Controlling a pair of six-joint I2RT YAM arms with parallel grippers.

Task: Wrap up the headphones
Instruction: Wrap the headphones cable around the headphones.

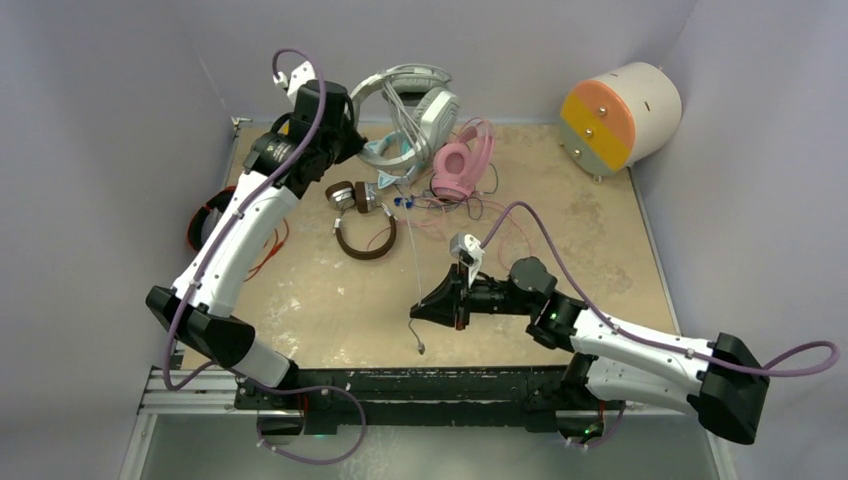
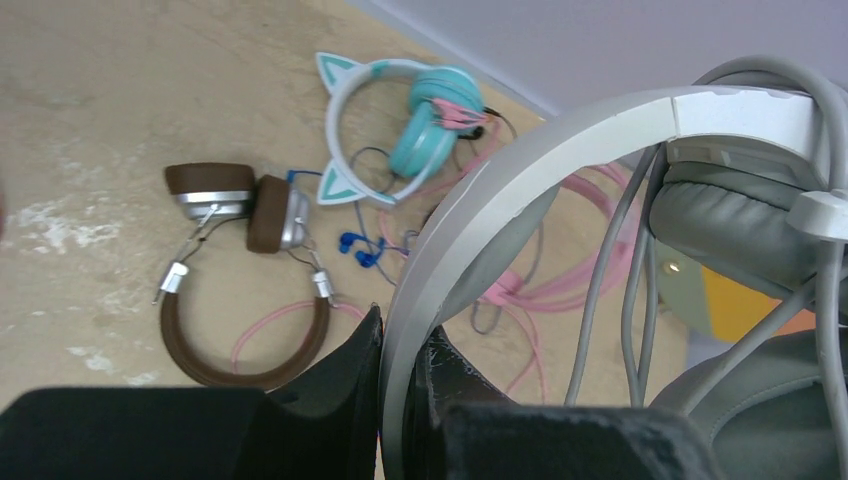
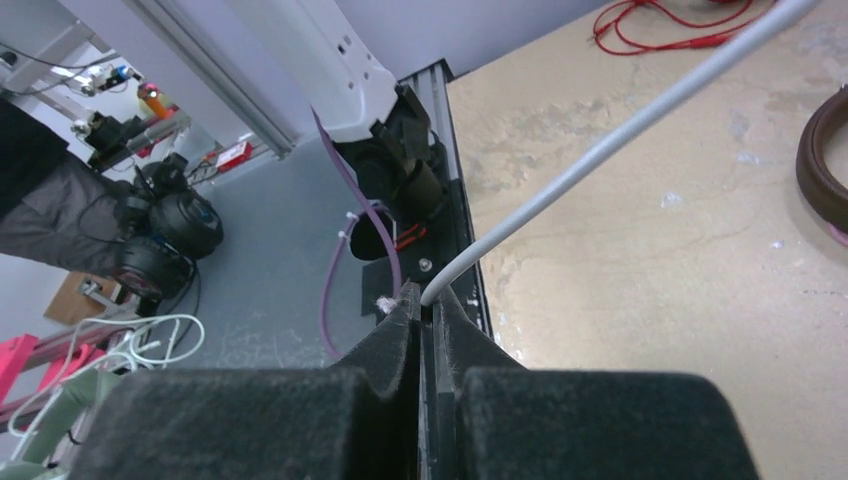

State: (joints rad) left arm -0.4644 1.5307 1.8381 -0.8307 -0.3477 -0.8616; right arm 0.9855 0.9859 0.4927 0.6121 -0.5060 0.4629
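Observation:
My left gripper [image 1: 356,146] [image 2: 400,345] is shut on the headband of the grey-white headphones [image 1: 418,103] [image 2: 560,130], holding them at the table's back with their cups hanging close to the wrist camera. Their thin pale cable [image 1: 413,255] [image 3: 610,145] runs down the table to my right gripper [image 1: 414,313] [image 3: 427,300], which is shut on it; the plug end dangles below. The brown headphones [image 1: 364,228] [image 2: 268,212] lie flat beside a blue cord [image 1: 404,202] [image 2: 358,248]. The pink headphones [image 1: 459,162] rest at the back among pink cables [image 2: 560,290].
A teal cat-ear headset [image 1: 388,150] [image 2: 432,108] lies between the grey and brown pairs. A cylinder with an orange and green face [image 1: 610,118] sits at the back right. A red cable [image 1: 266,252] [image 3: 680,25] and a dark headset [image 1: 204,216] are at the left edge.

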